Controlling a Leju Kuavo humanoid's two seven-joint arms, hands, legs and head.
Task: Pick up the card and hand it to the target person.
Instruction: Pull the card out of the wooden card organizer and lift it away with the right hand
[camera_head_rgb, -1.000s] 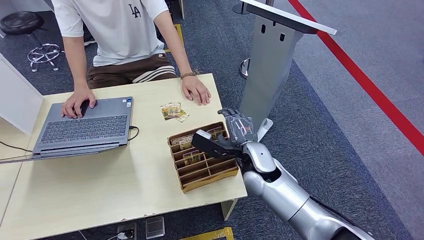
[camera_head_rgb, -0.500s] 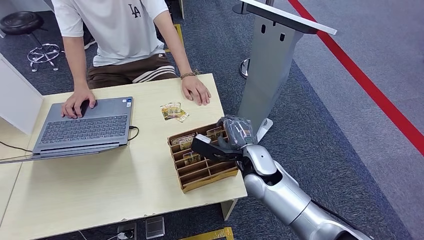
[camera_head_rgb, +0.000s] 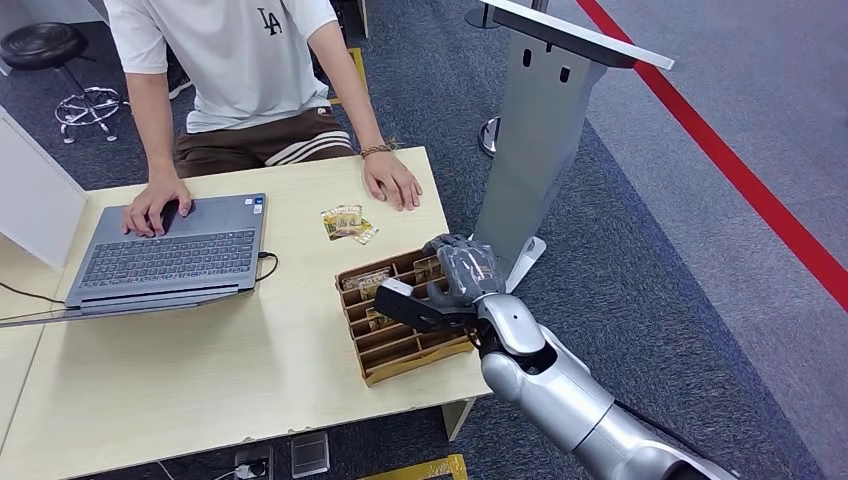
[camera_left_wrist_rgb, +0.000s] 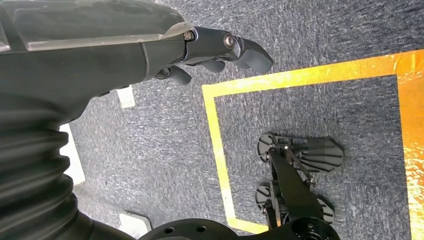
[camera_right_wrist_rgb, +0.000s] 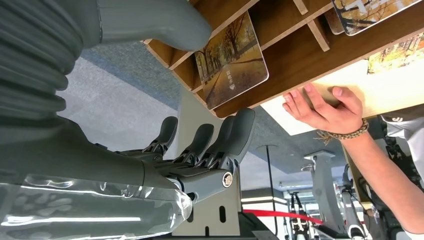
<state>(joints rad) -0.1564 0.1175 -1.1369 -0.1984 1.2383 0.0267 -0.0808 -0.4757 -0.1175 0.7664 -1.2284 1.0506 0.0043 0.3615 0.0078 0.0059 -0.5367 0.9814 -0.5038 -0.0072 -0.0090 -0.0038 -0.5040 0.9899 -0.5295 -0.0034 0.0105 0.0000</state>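
Two hands: one at work, one idle.
Head view: right hand (camera_head_rgb: 450, 285) hovers over the wooden rack (camera_head_rgb: 405, 345) of cards on the table (camera_head_rgb: 200, 350), thumb apart from fingers, holding nothing; a person (camera_head_rgb: 230, 70) sits opposite, palm on the table.
Left wrist view: left hand (camera_left_wrist_rgb: 165, 47) hangs above carpet, fingers loosely curled, empty.
Right wrist view: a card (camera_right_wrist_rgb: 231, 60) stands in a slot, between thumb and fingers (camera_right_wrist_rgb: 235, 135).
Advice: probably best to close squarely on the card's edge, then lift straight out.

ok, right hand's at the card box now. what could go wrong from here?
1. The right hand is open, thumb over the wooden box; closing could shove the box instead of catching the card.
2. The box sits near the table edge and might slide off.
3. The person's hand rests close by.
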